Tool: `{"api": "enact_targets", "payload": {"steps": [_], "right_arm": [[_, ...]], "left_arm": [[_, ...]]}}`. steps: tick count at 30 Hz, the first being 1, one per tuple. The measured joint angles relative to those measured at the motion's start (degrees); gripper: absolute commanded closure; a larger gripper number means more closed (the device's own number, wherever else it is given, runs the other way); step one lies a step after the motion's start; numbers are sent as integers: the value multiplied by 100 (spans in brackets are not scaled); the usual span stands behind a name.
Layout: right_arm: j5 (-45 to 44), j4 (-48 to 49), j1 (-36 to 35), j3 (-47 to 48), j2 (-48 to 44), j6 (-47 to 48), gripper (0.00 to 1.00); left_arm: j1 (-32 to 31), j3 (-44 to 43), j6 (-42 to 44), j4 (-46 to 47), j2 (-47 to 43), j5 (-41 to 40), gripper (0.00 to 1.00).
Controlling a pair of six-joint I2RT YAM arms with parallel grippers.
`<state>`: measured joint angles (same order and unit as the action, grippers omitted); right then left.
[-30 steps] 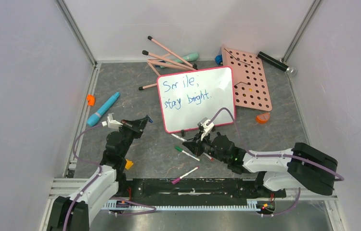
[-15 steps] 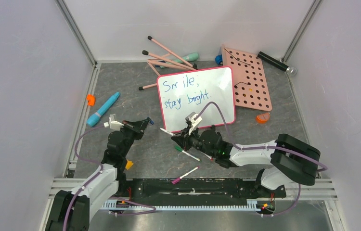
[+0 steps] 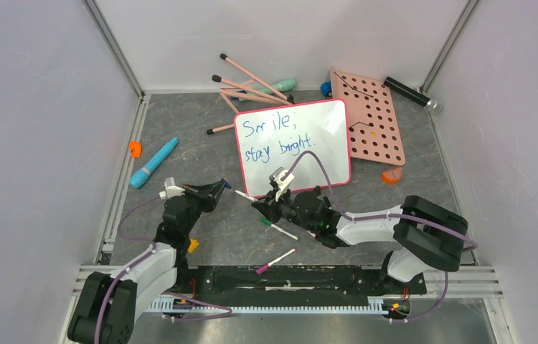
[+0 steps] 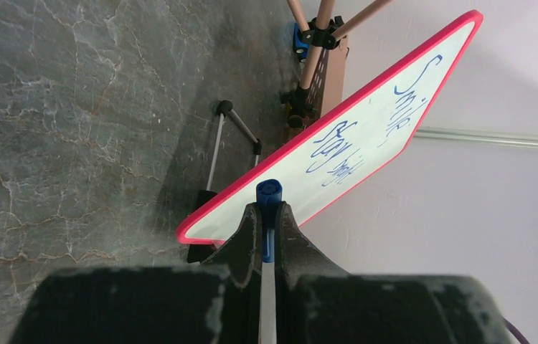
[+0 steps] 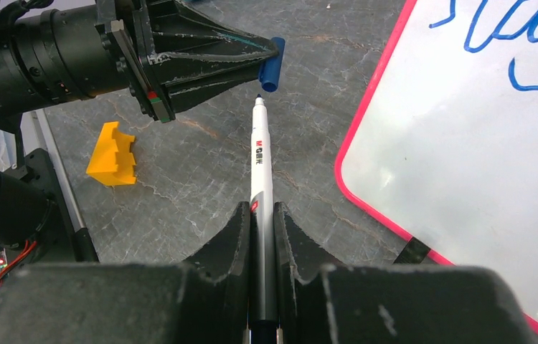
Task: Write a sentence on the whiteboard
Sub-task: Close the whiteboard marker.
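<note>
Whiteboard (image 3: 293, 147): glossy white rectangle w/ thin pink-red rim & rounded corners. It sits mid-table toward the far side, ahead of both arms. Left wrist view shows it propped at a slant, one edge lifted on small black feet.

Sentence (image 3: 277, 140): blue marker handwriting, 2 lines on the board's left part. Top line reads "Smile," & the line below reads "stay bright." Rest of the board is bare white w/ some glare.

Pink pegboard (image 3: 374, 118) lies just beside the board's right edge. Pink sticks (image 3: 248, 86) fan out past its far-left corner.

L gripper (image 3: 217, 188): near the board's near-left corner, not on the board. Fingers are almost together, pinching a blue cap (image 4: 268, 192) btwn the tips. Cap pokes out past them toward the R gripper (image 5: 260, 211).

R gripper is just off the board's near edge, fingers pressed in on the barrel of a white marker (image 5: 260, 165). Much of the barrel sticks out ahead. Marker tip points at the cap & sits just beside it, not inside; can't tell if they touch.

Yellow block (image 5: 113, 154) lies on the table near the L arm. 2 more markers lie on the table by the R arm: a green-capped marker (image 3: 275, 227) & a pink-capped marker (image 3: 275, 261).
</note>
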<state>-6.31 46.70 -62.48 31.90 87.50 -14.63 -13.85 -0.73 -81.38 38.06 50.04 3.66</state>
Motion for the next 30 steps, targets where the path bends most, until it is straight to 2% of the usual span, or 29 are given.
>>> {"api": "enact_targets", "payload": {"steps": [7, 30], "right_arm": [[2, -2, -2, 116, 122, 33, 100], [-31, -9, -4, 280, 382, 94, 100]], "left_arm": [[0, 0, -240, 70, 166, 118, 98], [0, 0, -258, 63, -42, 131, 98]]}}
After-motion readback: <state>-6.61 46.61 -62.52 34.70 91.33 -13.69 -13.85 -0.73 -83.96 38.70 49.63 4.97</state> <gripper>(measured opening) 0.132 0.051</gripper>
